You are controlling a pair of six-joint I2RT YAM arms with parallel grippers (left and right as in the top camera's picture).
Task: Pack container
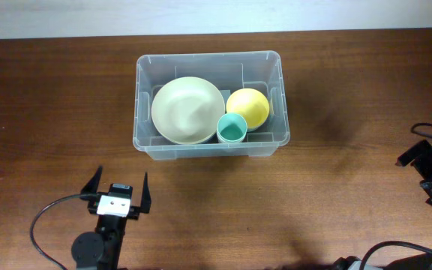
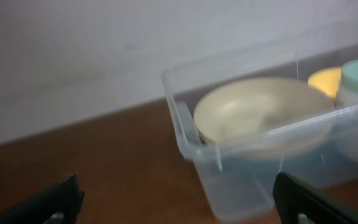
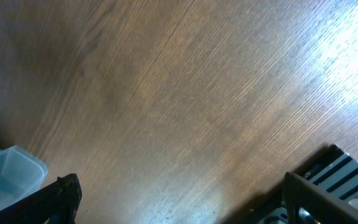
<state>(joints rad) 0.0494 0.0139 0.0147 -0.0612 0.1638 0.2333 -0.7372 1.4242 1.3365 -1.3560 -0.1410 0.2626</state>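
Your table (image 1: 336, 90) is dark brown wood. The container (image 1: 208, 58) sits on it toward the far side, a little left of centre. Its long axis runs left to right, so one long wall faces the near edge.

It is clear plastic with a rounded rim and a moulded handle at each short end. Its walls are see-through enough to show what is inside.

- **Cream bowl:** the large cream bowl (image 1: 187, 110) fills the left part.
- **Yellow bowl:** the smaller yellow bowl (image 1: 247, 106) sits in the right part, toward the far wall.
- **Teal cup:** the teal cup (image 1: 232, 128) stands upright at the near wall, just beside both bowls.

Nothing loose shows on the wood around the container, so I'd judge the packing largely done.

Your left gripper (image 1: 121, 177) is the nearer one. It sits on the near side, with the container beyond it and slightly to its right, and its jaws are spread wide and hold nothing. From its wrist view the container's left short end and near long wall face you.

Your right gripper (image 3: 179, 180) is well apart, at the right edge. Its jaws are also spread and empty, over bare wood, and only a corner of the container shows to its left.
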